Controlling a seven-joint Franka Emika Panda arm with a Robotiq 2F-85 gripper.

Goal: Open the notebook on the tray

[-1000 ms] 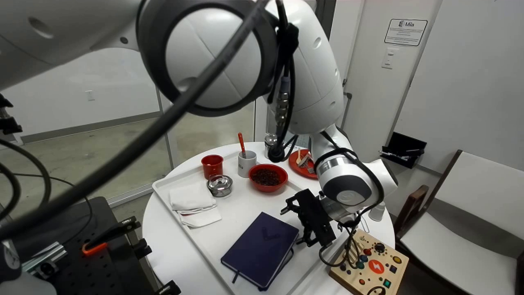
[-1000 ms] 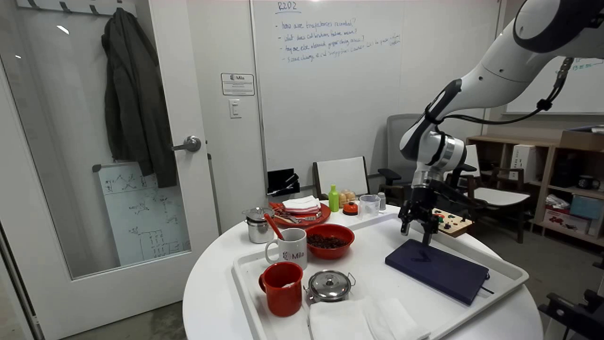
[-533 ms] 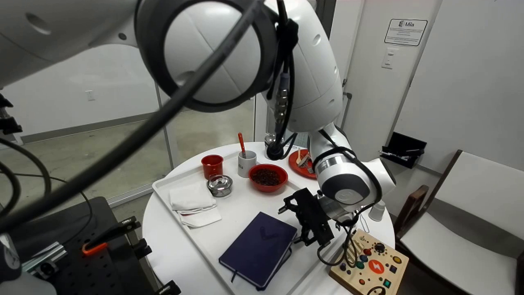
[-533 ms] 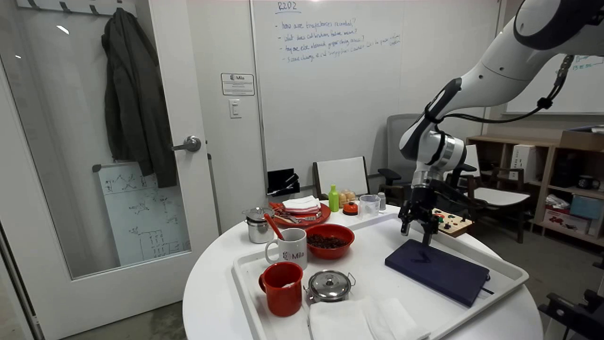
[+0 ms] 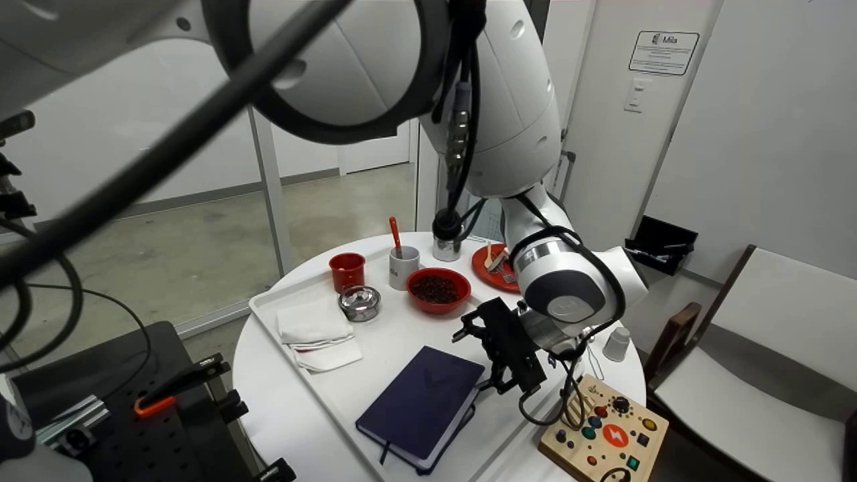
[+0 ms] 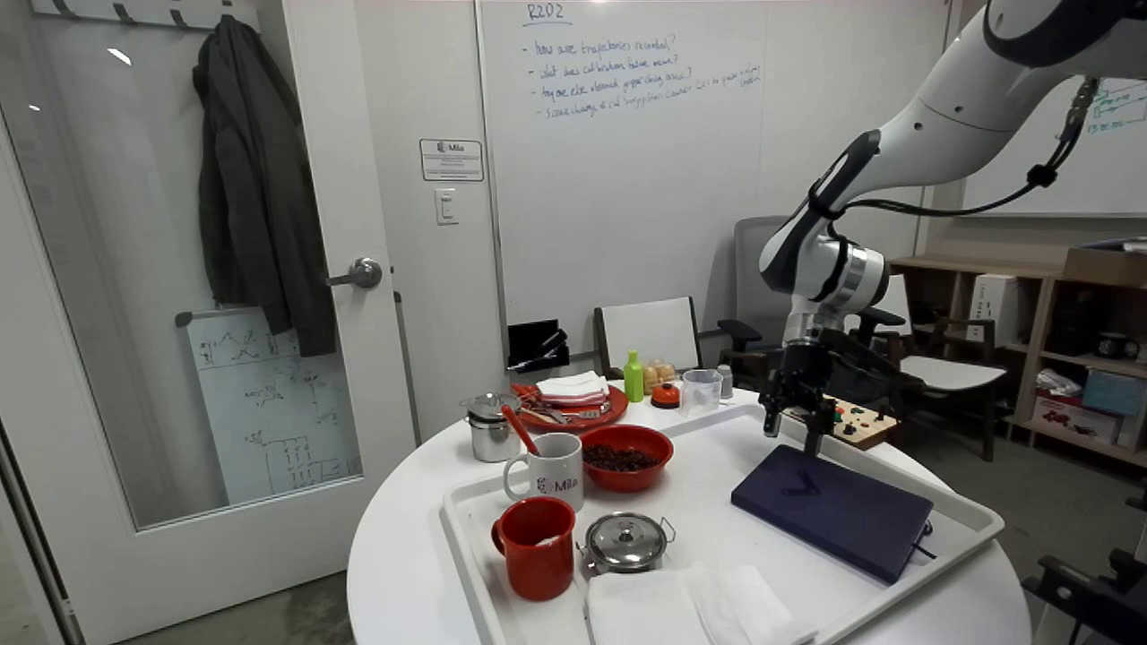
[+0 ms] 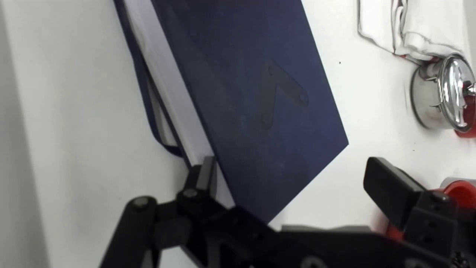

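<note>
On the white tray (image 6: 708,493) the navy notebook (image 5: 422,404) lies closed or nearly so, by the edge farthest from the red mug (image 6: 540,564). The claw (image 7: 292,163) is spread wide, one finger (image 7: 205,174) at the notebook's page side, the other past its corner; whether the first is under the cover I can't make out. A white Mila mug (image 6: 562,475) stands beside a red bowl (image 6: 629,481), a lidded steel pot (image 6: 627,542) by folded napkins (image 5: 315,325). A wooden busy board (image 5: 606,450) sits at the edge of the bench (image 5: 288,415).
</note>
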